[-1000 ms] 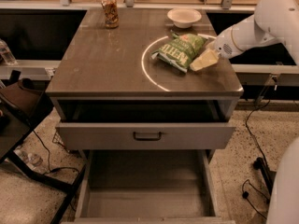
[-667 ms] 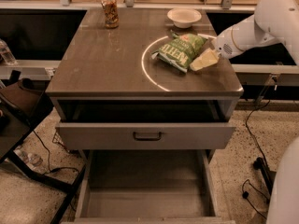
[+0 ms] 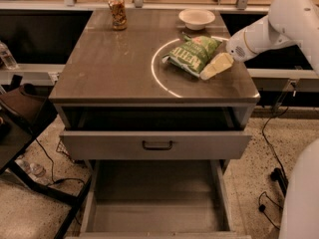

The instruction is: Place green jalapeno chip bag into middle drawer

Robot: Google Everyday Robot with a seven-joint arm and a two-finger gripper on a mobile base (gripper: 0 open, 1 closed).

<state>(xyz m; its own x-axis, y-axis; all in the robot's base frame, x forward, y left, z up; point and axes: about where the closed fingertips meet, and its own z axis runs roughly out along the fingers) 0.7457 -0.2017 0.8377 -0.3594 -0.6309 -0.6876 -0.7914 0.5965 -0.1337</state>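
The desk [image 3: 114, 68] fills most of the view, a grey cabinet with a flat brown top that carries everything loose. Below the desk's top and drawn far out from its front, the middle drawer [image 3: 154, 198] shows a bare grey floor between low side walls. It looks pulled out this far so that something can be dropped straight in from above. Between the desk top and that drawer, the grey drawer front [image 3: 99, 144] with its black handle [image 3: 157, 145] stands only a little proud of the desk's body.

The white arm [image 3: 279, 24] reaches in over the desk's right edge, low and slanted, which suits a grasp from the side.

The green jalapeno chip bag [image 3: 193, 54] lies flat on the right half of the desk top, inside a bright ring of light [image 3: 155, 66]. At the desk's back edge sit a white bowl [image 3: 197, 18] and, further left, a patterned can [image 3: 118, 12].

The end effector [image 3: 215, 66] rests against a pale yellow block by the bag's near right corner on the desk top. I cannot tell whether it is apart or clamped on the bag.
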